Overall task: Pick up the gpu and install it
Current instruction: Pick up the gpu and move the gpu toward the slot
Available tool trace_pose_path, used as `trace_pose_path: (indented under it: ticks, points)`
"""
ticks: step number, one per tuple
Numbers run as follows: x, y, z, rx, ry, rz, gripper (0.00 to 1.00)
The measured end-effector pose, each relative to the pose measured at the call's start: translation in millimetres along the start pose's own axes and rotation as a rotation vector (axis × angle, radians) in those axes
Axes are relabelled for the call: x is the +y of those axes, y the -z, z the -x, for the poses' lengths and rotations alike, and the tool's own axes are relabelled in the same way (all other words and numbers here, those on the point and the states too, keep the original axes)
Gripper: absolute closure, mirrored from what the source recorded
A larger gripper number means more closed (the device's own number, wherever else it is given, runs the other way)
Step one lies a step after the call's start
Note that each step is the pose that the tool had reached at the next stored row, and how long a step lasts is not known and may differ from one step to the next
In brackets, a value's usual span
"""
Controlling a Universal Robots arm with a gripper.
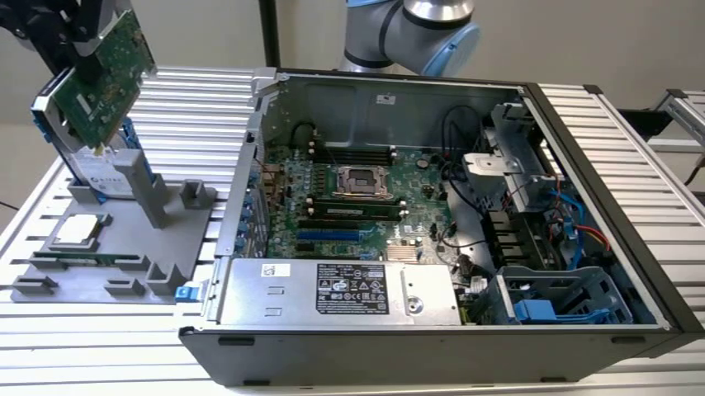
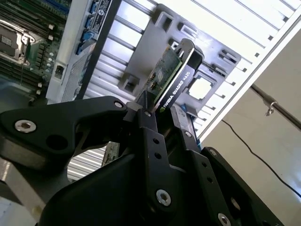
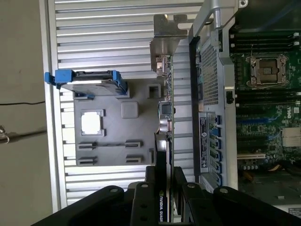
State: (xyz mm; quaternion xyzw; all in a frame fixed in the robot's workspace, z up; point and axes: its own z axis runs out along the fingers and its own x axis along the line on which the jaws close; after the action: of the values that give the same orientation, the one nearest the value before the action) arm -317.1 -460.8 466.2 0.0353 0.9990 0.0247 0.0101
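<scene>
Bright even light, white glare on the slatted table (image 2: 244, 28), soft shadow inside the case (image 1: 330, 107).

Case wall (image 1: 249, 157) stands between gpu (image 1: 111, 89) and seemingly clear motherboard (image 1: 352, 198).

The tool (image 2: 162, 115) hides one edge of the gpu (image 2: 171, 75), and the exterior view's top crops it.

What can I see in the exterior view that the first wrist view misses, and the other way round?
Exterior view: the whole open computer case, its silver power supply and the arm's gray-and-blue joint behind it. First wrist view: the gpu edge-on, clamped in the hand, its silver bracket at the far end. Both: the gpu, the gray holder tray, the blue-framed hard drive and the motherboard.
</scene>
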Motion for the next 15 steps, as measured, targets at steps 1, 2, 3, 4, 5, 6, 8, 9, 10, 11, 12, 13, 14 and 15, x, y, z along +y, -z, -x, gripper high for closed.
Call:
trace_pose_path:
  ticks: [1,2,3,4,5,6,8,9,10,11,12,13,14,15]
  points:
    - [0.0,0.3,0.0,0.0000,0.000,0.0000,1.00]
    - [0.0,0.5,0.0,-0.0001,0.000,-0.0001,1.00]
    - [0.1,0.7,-0.1,-0.0002,0.000,0.0000,1.00]
    - [0.2,0.7,0.1,-0.0001,0.000,0.0000,1.00]
    - [0.2,0.8,0.9,0.0000,0.000,-0.0001,1.00]
    - [0.3,0.8,2.0,0.0002,0.000,-0.0002,1.00]
    - [0.4,0.7,4.8,0.0000,0.000,-0.0001,1.00]
    - [0.5,0.6,6.4,0.0001,0.000,-0.0001,1.00]
    - [0.6,0.6,7.8,0.0000,0.000,-0.0001,1.00]
    - [0.7,0.5,9.2,0.0000,0.000,-0.0001,1.00]
    - [0.8,0.5,10.6,0.0000,0.000,0.0000,1.00]
    - [0.9,0.4,12.1,0.0000,0.000,-0.0001,1.00]
    - [1.0,0.4,13.2,0.0000,0.000,0.0000,1.00]
    - [1.0,0.4,13.7,0.0000,0.000,0.0000,1.00]
